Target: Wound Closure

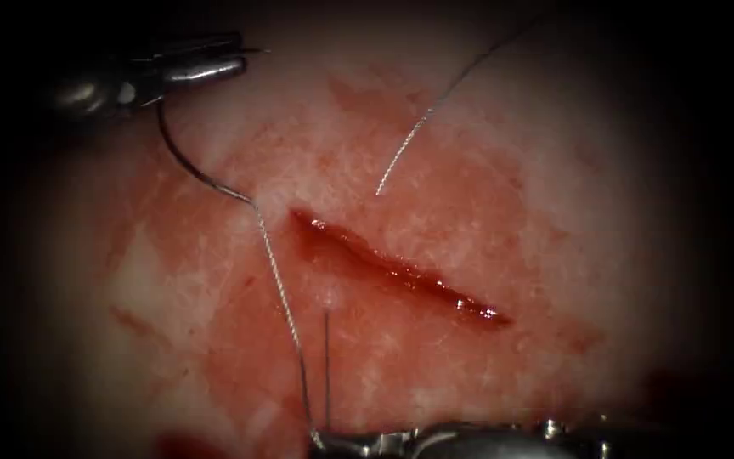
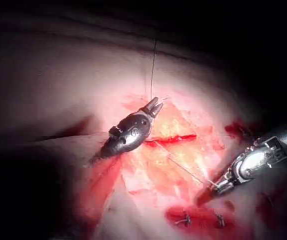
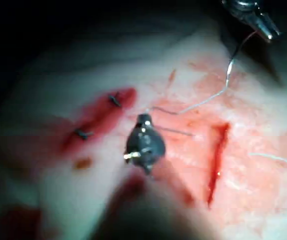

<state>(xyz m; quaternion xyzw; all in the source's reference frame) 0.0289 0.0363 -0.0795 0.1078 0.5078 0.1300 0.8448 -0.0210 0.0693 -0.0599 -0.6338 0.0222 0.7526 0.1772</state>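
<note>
Endoscope view: left tool (image 1: 239, 58), ten o'clock, clamps needle (image 1: 193, 170); right tool (image 1: 324, 442), six o'clock, grips thread (image 1: 278, 280), apparently keeping it taut beside cut (image 1: 397, 270).

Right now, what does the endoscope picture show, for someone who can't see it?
The left tool holds the curved needle, out of the tissue, left of the cut. The right tool grips the thread.

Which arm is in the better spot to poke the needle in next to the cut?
Probably the left: its tool holds the needle near one end, just left of the cut. The right tool grips the thread lower down.
</note>
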